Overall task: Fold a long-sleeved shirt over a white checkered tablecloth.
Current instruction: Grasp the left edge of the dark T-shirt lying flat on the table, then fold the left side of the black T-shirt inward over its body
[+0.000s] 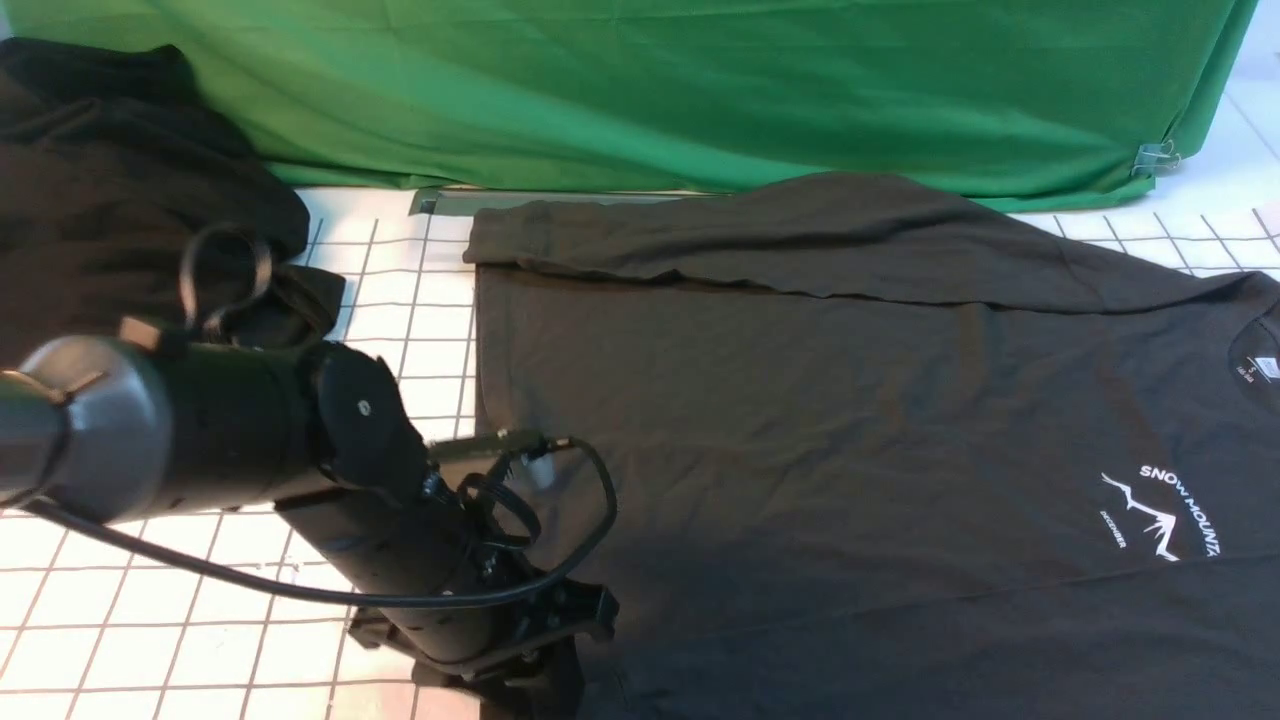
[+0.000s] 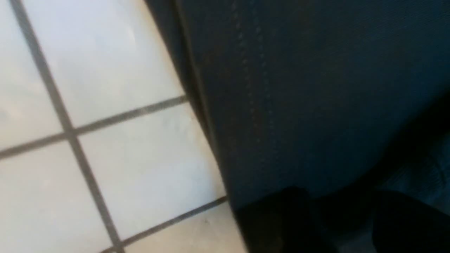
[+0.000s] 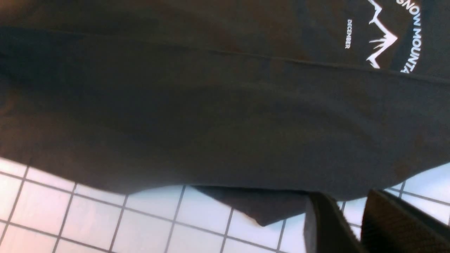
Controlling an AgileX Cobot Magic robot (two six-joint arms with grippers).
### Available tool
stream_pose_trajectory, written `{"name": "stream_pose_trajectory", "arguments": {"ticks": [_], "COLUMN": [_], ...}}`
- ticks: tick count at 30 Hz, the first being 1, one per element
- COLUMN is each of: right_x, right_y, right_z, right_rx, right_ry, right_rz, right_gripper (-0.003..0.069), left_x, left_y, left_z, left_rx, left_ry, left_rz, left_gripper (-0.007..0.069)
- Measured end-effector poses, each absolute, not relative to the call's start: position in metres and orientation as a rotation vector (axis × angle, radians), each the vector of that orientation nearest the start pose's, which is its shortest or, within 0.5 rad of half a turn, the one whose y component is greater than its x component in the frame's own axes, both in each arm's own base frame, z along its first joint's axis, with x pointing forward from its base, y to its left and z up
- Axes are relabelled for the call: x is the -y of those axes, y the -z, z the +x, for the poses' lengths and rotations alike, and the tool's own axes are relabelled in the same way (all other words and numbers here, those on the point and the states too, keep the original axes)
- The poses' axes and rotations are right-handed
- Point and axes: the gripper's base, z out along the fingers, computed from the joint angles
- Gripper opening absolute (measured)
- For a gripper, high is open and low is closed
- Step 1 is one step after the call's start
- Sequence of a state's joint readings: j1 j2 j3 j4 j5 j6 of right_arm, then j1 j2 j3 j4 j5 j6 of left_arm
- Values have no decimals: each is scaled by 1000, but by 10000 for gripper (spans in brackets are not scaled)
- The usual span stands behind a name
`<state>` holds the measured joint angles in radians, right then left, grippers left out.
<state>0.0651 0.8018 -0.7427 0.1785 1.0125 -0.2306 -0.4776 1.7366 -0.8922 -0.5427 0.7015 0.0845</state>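
With left gripper point(image 2: 341, 207) wide at near-left corner and right gripper point(image 3: 344, 203) narrowly parted, fold the shirt point(image 1: 800, 400) on the tablecloth point(image 1: 90, 640), gathering both layers first.

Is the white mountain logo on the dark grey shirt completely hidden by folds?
No, the logo shows beside the fold's edge.

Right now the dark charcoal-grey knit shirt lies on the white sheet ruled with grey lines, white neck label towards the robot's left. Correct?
Wrong side: the white neck label is towards the robot's right, near the right edge of the front view. The charcoal-grey shirt does lie on the ruled white sheet.
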Motion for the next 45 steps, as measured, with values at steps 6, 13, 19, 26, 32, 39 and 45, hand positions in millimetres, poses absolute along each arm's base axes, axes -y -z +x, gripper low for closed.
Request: {"name": "stream_pose_trajectory", "arguments": {"ticks": [6, 13, 19, 26, 32, 39, 45], "right_x": [-22, -22, -22, -22, -22, -22, -22], "right_y": [-308, -308, -308, -308, -308, -308, -308], "right_z": [132, 132, 132, 132, 132, 132, 132], "right_rx": [-2506, -2501, -2499, -2499, -2499, -2500, -2504], "right_ry": [-160, -158, -157, -157, -157, -157, -166], "right_rz": [-310, -309, -308, -308, -308, -306, -277], "right_gripper": [182, 195, 199, 209, 216, 221, 230], "left_x": [167, 166, 164, 163, 142, 114, 113], "left_y": [-152, -153, -174, -245, -292, -296, -250], "left_z": [252, 253, 254, 255, 293, 355, 404], "left_rx": [-3053, -3046, -2981, -2779, -2583, -2521, -2569], "left_ry": [624, 604, 577, 652, 643, 595, 555], "left_rz": [218, 260, 346, 381, 246, 81, 14], "left_gripper": [273, 141, 15, 12, 12, 13, 14]}}
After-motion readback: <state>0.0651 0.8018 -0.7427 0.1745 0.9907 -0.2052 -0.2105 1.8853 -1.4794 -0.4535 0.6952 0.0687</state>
